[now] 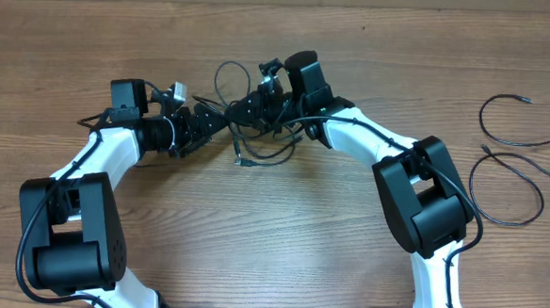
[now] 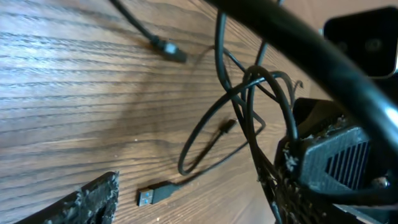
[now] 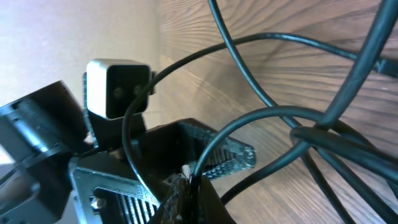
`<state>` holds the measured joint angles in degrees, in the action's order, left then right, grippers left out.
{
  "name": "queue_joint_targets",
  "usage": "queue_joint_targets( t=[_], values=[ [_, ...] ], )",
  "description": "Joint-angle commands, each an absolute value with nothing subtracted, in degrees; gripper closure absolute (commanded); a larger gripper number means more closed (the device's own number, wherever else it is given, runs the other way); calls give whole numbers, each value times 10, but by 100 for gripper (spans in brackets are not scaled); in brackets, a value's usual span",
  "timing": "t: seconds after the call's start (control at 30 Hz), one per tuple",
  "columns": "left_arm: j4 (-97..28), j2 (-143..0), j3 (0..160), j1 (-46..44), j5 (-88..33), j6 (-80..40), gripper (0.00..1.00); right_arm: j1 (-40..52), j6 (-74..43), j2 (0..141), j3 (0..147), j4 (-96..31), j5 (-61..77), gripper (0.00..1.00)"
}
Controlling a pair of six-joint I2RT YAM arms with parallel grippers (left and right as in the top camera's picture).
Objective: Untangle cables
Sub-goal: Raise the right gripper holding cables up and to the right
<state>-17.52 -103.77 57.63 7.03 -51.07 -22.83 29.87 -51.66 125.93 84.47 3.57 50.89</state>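
Observation:
A tangle of thin black cables (image 1: 257, 139) lies at the middle back of the table, between my two grippers. My left gripper (image 1: 210, 124) is at the tangle's left side. It is open in the left wrist view (image 2: 186, 190), and a USB plug (image 2: 155, 194) lies on the wood between its fingers. Crossed cable loops (image 2: 249, 106) rise just beyond. My right gripper (image 1: 259, 106) is on top of the tangle. In the right wrist view (image 3: 193, 193) it is shut on one cable (image 3: 205, 149), which rises out of its jaws.
Two separate black cables lie loose at the far right, one loop (image 1: 491, 135) behind the other (image 1: 541, 192). The right gripper's body (image 2: 336, 155) sits close against the left gripper's right finger. The table is wood.

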Motion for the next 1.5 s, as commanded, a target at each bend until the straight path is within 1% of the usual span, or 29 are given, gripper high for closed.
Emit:
queue_joint_targets(
  t=[0.0, 0.1, 0.2, 0.3, 0.33, 0.4, 0.5, 0.53, 0.6, 0.67, 0.7, 0.87, 1.0, 1.17, 1.27, 1.37, 1.43, 1.47],
  values=[
    [-173, -1045, 575, 71, -541, -207, 19, 302, -548, 1235, 844, 64, 560, 96],
    [-173, -1045, 575, 71, -541, -207, 18, 302, -562, 1235, 844, 93, 569, 96],
    [-173, -1045, 575, 71, -541, -208, 16, 302, -562, 1235, 844, 96, 571, 96],
    [-173, -1045, 575, 71, -541, -207, 17, 303, -562, 1235, 844, 97, 576, 96],
    [-173, -1045, 575, 71, -540, -207, 21, 303, -562, 1235, 844, 98, 577, 96],
    [-173, -1045, 574, 71, -536, -207, 33, 303, -567, 1235, 844, 105, 580, 96],
    [-173, -1045, 574, 71, -535, -207, 46, 302, -575, 1235, 844, 126, 582, 96],
    [-173, -1045, 574, 70, -535, -207, 55, 302, -575, 1235, 844, 136, 582, 96],
    [-173, -1045, 574, 70, -535, -207, 67, 302, -575, 1235, 844, 151, 578, 96],
    [-173, -1045, 574, 70, -534, -200, 76, 302, -575, 1235, 844, 154, 561, 96],
    [-173, -1045, 574, 70, -534, -195, 78, 302, -575, 1235, 844, 154, 550, 96],
    [-173, -1045, 574, 70, -529, -193, 80, 302, -570, 1235, 844, 154, 498, 96],
    [-182, -1045, 574, 70, -486, -198, 81, 295, -570, 1235, 844, 154, 467, 96],
    [-198, -1045, 574, 70, -428, -233, 82, 274, -573, 1235, 844, 152, 463, 96],
    [-208, -1045, 574, 70, -396, -249, 80, 257, -573, 1235, 844, 138, 463, 96],
    [-212, -1045, 574, 70, -379, -260, 79, 241, -572, 1235, 844, 97, 463, 96],
    [-212, -1045, 574, 70, -379, -260, 73, 233, -568, 1235, 844, 60, 462, 96],
    [-212, -1045, 574, 70, -379, -260, 72, 230, -559, 1235, 844, 36, 459, 96]
  ],
)
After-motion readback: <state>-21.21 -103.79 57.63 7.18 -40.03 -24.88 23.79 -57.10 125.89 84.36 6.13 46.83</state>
